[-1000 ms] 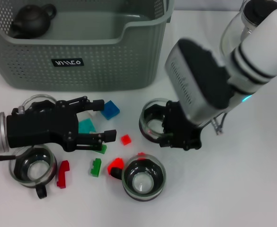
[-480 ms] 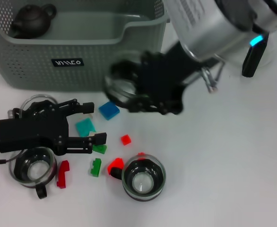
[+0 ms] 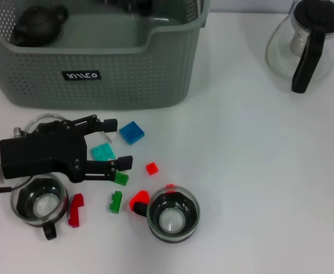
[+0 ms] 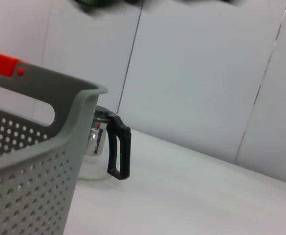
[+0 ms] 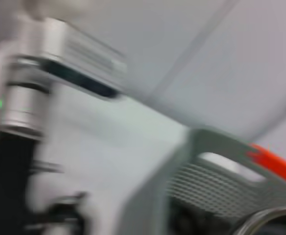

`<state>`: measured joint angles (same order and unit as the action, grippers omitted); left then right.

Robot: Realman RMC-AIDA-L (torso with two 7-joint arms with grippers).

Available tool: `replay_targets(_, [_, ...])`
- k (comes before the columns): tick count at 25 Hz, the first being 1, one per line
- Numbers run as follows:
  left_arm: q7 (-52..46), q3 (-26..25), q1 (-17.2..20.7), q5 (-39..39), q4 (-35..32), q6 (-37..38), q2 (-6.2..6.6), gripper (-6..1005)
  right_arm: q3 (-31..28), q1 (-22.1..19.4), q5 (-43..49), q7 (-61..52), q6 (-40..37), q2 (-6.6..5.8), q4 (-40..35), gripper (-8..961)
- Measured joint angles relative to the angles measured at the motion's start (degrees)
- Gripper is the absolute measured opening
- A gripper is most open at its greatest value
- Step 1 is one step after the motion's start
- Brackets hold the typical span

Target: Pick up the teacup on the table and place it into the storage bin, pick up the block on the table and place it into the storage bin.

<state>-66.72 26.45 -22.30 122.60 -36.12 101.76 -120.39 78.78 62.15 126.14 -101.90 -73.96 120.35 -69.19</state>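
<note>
The grey-green storage bin (image 3: 127, 80) fills the upper left of the head view. My left gripper (image 3: 119, 142) hovers over the table in front of it, open, with a teal block (image 3: 103, 152) beneath it. A blue block (image 3: 131, 132) sits just beyond the upper fingertip. Glass teacups stand at the front left (image 3: 39, 201) and front middle (image 3: 173, 215); a third (image 3: 41, 121) is half hidden behind the left gripper. My right gripper (image 3: 127, 4) is a dark blur over the bin's back. The right wrist view shows a glass teacup rim (image 5: 270, 220) close by, above the bin (image 5: 221, 186).
A dark teapot (image 3: 38, 25) rests inside the bin's back left corner. A glass pitcher with a black handle (image 3: 306, 40) stands at the back right. Small red (image 3: 151, 168), green (image 3: 116, 201) and red (image 3: 75, 209) blocks lie scattered between the cups.
My right arm lifted a teacup from the table's middle and swung it up and left over the bin. The left gripper shifted slightly above the teal block.
</note>
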Motion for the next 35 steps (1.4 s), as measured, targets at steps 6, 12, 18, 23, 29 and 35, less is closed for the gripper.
replay_targets(6, [0.67,-0.89,-0.34,0.00,0.03,-0.24,0.03,900,-1.84,3.99,-5.75,12.96,20.41,0.00,22.04,110])
replay_targets(12, [1.68,-2.85,-0.84,-0.16,0.09,-0.21,0.11,898,-2.24,7.08,-19.11,27.76,32.01,0.25,36.88,120])
replay_targets(18, [2.28,-3.51,-0.87,-0.18,0.09,-0.28,-0.13,897,-1.78,9.30,-27.50,37.24,37.85,0.56,45.59,130])
replay_targets(23, [2.56,-3.57,-0.90,-0.64,0.60,-0.28,-0.10,896,-1.64,9.30,-31.37,40.59,38.55,0.60,48.77,138])
replay_targets(29, [2.92,-3.60,-0.91,-0.78,0.93,-0.38,-0.05,895,-1.54,8.43,-32.22,40.91,38.09,0.69,49.92,148])
replay_targets(35, [2.97,-3.60,-0.86,-0.79,1.54,-0.46,-0.01,893,-1.37,8.10,-32.14,40.56,37.87,0.68,50.05,158])
